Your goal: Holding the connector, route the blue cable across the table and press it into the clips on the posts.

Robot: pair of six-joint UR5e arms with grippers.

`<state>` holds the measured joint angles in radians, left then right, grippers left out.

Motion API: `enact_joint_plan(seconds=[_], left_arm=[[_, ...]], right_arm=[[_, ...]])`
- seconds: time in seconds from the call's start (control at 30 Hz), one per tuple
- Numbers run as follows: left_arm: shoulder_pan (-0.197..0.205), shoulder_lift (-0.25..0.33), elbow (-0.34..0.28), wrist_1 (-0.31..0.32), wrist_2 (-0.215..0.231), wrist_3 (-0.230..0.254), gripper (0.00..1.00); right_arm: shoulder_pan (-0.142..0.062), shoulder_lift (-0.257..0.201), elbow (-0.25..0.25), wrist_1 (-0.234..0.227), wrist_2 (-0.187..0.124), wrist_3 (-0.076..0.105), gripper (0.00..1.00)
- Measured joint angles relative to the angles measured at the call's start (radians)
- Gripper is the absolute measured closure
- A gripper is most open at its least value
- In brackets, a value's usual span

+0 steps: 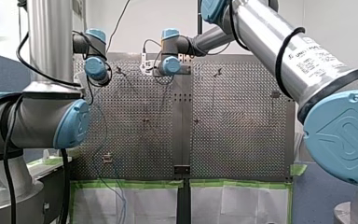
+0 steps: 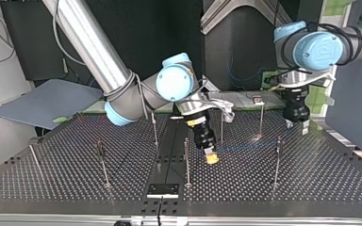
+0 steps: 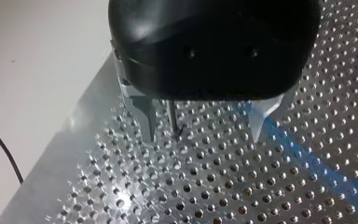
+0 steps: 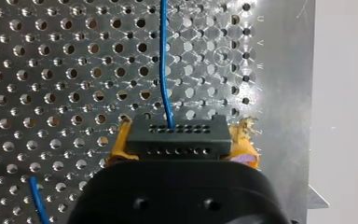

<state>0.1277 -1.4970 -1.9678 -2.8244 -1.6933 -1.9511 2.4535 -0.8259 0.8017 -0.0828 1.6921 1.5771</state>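
Note:
My right gripper (image 4: 182, 145) is shut on a black connector (image 4: 177, 133), held between its yellow pads (image 4: 117, 144). The blue cable (image 4: 164, 60) leaves the connector and runs straight ahead over the perforated plate. In the top view this gripper (image 2: 211, 157) hangs low near the table's middle, and the blue cable (image 2: 250, 147) lies across the plate toward a post (image 2: 277, 160). My left gripper (image 3: 203, 137) is open just above the plate with a thin post (image 3: 172, 116) between its metal fingers (image 3: 147, 119), close to one of them. A blurred stretch of blue cable (image 3: 291, 149) passes beside the other finger.
Several thin posts (image 2: 186, 160) stand around the perforated table (image 2: 66, 179), including a post (image 2: 102, 162) at the top view's left. A dark centre strip carries a black block (image 2: 162, 190). White sheets with green tape (image 1: 135, 184) lie at the front view's near edge.

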Motion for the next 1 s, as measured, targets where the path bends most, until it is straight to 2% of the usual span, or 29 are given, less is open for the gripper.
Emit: enact_joint_plan(seconds=[0.23,0.53,0.77,1.0], left_arm=[[-0.01,0.053,-0.003,-0.058,0.006,0.013,0.01],[-0.029,0.091,-0.003,-0.081,0.067,0.029,0.01],[-0.046,0.1,-0.002,-0.077,0.125,0.083,0.01],[-0.064,0.089,-0.002,-0.038,0.137,0.146,0.01]], right_arm=[[0.0,0.001,0.0,0.003,0.009,0.0,1.0],[0.0,0.002,0.0,0.003,0.011,0.0,1.0],[0.0,0.003,0.001,0.004,0.011,0.0,1.0],[0.0,0.004,0.001,0.008,0.015,0.0,1.0]])
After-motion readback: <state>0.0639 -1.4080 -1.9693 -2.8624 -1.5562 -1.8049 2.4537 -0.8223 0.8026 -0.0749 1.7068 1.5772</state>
